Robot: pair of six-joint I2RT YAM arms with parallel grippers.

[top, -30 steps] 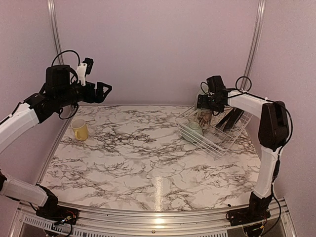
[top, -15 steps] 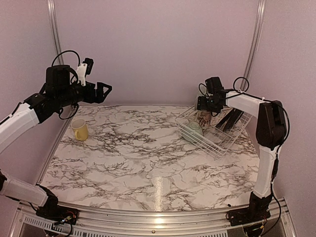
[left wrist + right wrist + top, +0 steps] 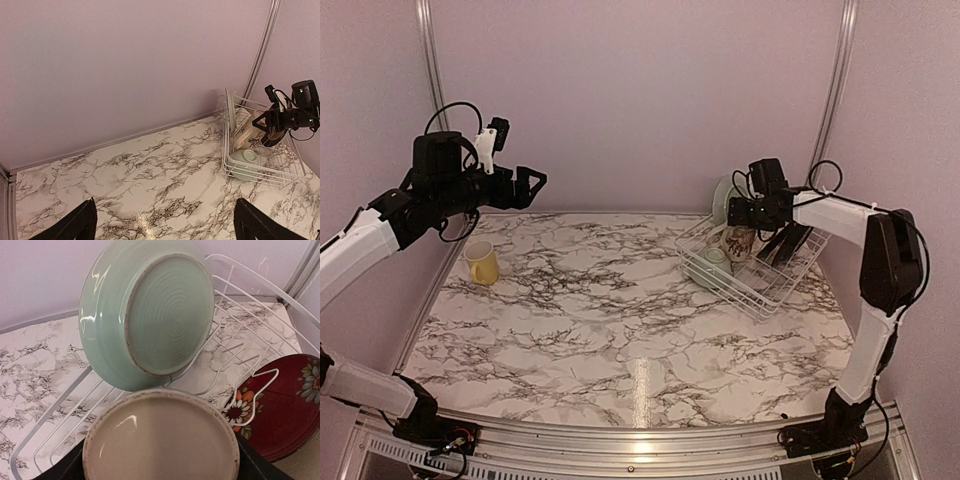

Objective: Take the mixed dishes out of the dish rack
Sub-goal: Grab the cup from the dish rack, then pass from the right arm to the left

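At the table's (image 3: 620, 330) far right corner, the right gripper (image 3: 740, 214) is clamping the cream mug (image 3: 737, 241) inside the rack (image 3: 770, 290), with a finger on either side of the mug's body. The mug is tilting, its plain base facing the right wrist camera and filling the space between the fingers. Whether the mug is touching the rack's floor cannot be told. Just behind it, the green plate (image 3: 150, 310) is standing on edge against the rack's far-left wires, showing its ringed underside. The red plate (image 3: 285, 405) is leaning among the wires to the right of the mug, its painted flowers facing the wrist camera. The bowl (image 3: 713, 260) is sitting at the rack's left end, just beside the mug and below the gripper.

Across the table, the yellow mug (image 3: 480, 262) is standing upright near the left edge, well apart from the rack. The left gripper (image 3: 534, 186) is hanging high above the table's far-left corner, its fingers spread wide with nothing between them, pointing toward the rack. The left wrist view is taking in the marbled table, with the rack and the right gripper at its far side.
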